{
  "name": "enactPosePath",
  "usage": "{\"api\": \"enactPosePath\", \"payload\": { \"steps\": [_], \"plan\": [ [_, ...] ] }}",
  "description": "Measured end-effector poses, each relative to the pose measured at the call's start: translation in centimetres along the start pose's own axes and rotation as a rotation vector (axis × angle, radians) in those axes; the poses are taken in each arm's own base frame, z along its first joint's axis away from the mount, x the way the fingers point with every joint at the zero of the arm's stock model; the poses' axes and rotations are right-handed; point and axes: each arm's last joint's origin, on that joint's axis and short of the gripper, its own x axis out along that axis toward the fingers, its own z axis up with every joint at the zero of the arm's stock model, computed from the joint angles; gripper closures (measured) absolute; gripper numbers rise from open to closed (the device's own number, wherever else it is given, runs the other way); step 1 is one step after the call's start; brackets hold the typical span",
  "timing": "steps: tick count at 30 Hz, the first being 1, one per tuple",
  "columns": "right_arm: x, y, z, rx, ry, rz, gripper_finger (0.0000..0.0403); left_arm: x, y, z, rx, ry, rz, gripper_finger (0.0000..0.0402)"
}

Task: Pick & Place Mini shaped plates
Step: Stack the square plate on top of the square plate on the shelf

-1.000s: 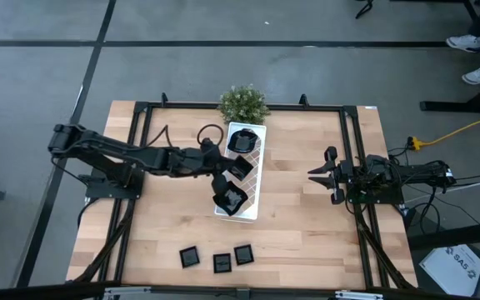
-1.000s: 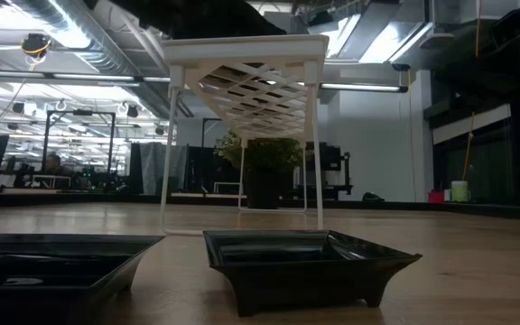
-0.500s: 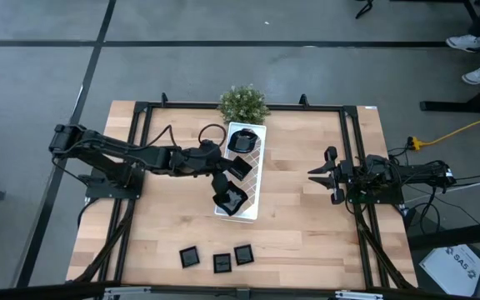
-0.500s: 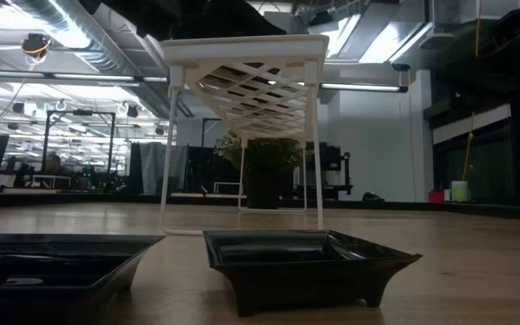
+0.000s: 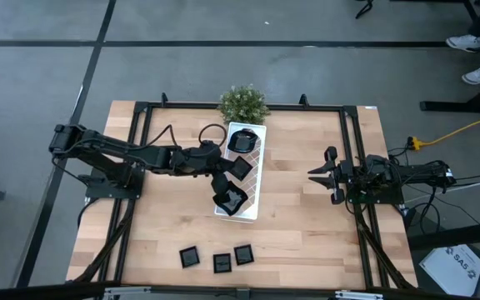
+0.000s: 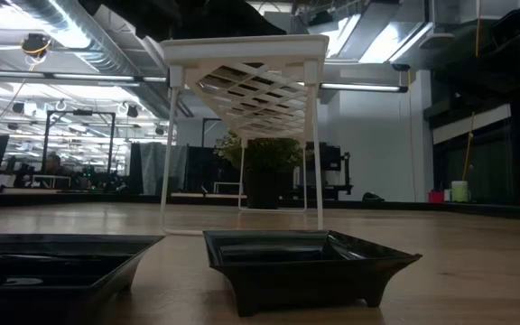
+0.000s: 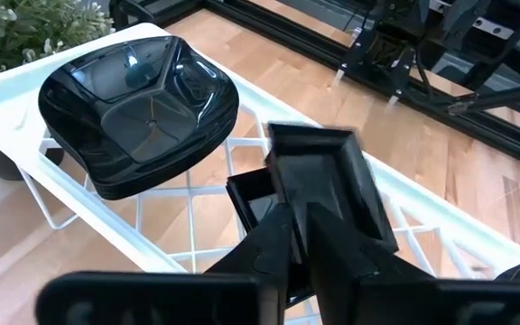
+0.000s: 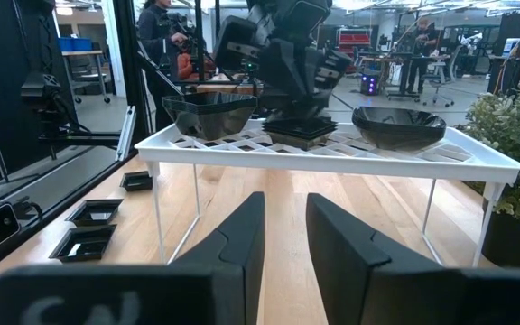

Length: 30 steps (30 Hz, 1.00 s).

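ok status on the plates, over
Left gripper over the tray, at the middle plates. Right gripper open, parked right. Four plates on the tray, three loose plates up front.

Wooden table, white tray, potted plant, seven black plates

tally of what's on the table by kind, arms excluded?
Black mini plates on the white tray: 4
Black mini plates on the table: 3
White tray: 1
Potted plant: 1
Total: 9
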Motion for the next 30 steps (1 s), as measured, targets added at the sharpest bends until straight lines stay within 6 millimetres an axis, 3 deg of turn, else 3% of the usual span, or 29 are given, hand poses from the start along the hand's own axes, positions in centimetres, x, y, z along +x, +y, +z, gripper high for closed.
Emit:
{"api": "enactPosePath", "payload": {
  "steps": [17,30],
  "plan": [
    [0.0,0.0,0.0,0.0,0.0,0.0,0.0318,-0.4,-0.2,0.2,0.053,-0.012,-0.012,0.0302],
    [0.0,0.0,0.0,0.0,0.001,0.0,0.0318,-5.1,-2.8,1.0,0.228,-0.105,-0.177,0.0302]
  ]
}}
